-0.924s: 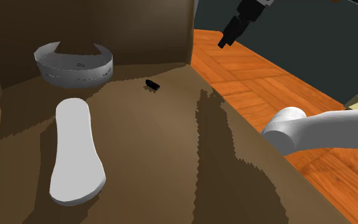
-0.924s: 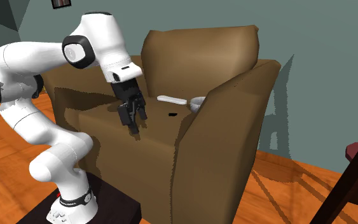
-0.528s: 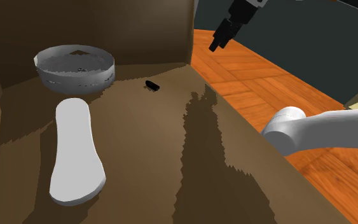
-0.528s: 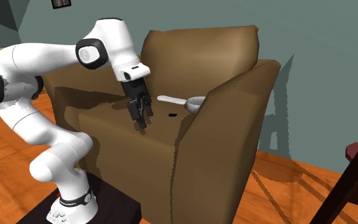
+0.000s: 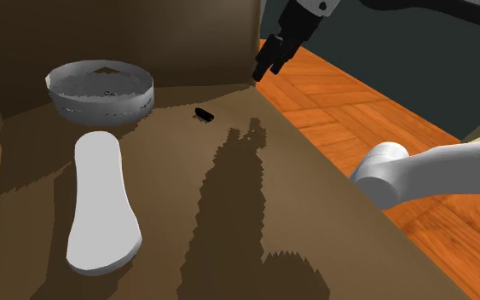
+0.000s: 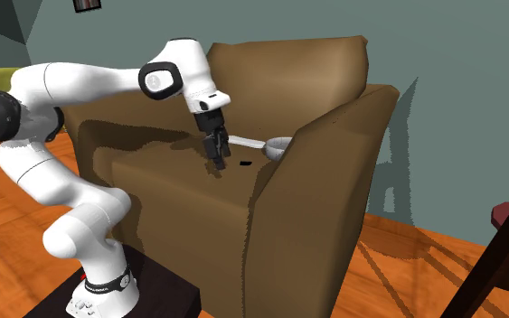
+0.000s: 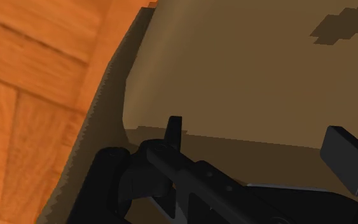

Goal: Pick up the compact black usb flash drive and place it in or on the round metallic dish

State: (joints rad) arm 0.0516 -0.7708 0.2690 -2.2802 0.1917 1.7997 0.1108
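The small black USB flash drive (image 5: 204, 113) (image 6: 244, 163) lies on the brown armchair seat (image 5: 229, 222), toward its back. The round grey metallic dish (image 5: 101, 89) (image 6: 279, 147) stands in the seat's far corner, to the shoulder view's left of the drive. My black gripper (image 5: 266, 68) (image 6: 217, 161) hangs above the seat's edge, to the shoulder view's right of the drive and apart from it. In the wrist view the gripper (image 7: 260, 146) is open; its fingers (image 7: 174, 130) stand wide apart over the cushion (image 7: 247, 63) with nothing between them.
A long flat white object (image 5: 101, 200) (image 6: 243, 141) lies on the seat in front of the dish. The chair's back (image 5: 144, 34) and armrests wall in the seat. Orange wooden floor (image 5: 349, 94) (image 7: 31, 76) lies beyond the seat's edge.
The arm has swung the gripper toward the shoulder view's left and lower, from over the floor to the seat's edge, nearer the drive. Its shadow slid across the seat. The drive stayed put; the dish shifted slightly.
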